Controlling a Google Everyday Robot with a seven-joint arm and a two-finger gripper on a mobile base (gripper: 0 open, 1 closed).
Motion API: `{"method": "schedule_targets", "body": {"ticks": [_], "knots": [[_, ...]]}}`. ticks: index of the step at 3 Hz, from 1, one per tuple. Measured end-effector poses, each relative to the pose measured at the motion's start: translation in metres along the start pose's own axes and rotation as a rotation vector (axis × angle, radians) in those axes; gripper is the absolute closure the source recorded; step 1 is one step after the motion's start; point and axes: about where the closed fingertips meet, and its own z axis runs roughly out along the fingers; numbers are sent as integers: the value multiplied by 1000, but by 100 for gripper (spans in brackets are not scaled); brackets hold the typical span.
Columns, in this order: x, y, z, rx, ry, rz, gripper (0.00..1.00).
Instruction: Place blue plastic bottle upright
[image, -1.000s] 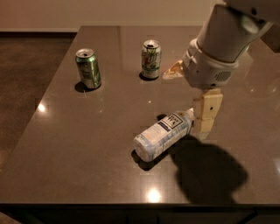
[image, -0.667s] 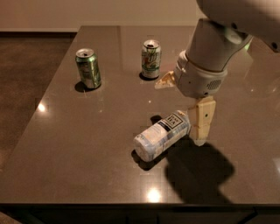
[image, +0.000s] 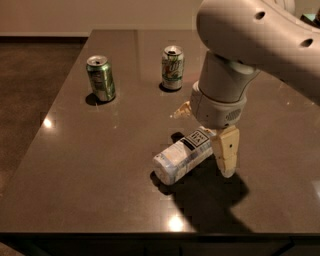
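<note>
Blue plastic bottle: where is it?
Camera view: the blue plastic bottle lies on its side near the table front, top end under the tool, nearer than the white-and-green soda can.

Near, downward view; jaws over table

Dark table carries a bottle on its side, a green can, a white can; gripper at the bottle's cap end
</note>
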Motion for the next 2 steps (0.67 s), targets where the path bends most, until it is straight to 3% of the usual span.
{"method": "schedule_targets", "body": {"ticks": [1,2], "knots": [[1,2,6,-23,20,7,26],[1,0,1,-41,-13,18,49]]}}
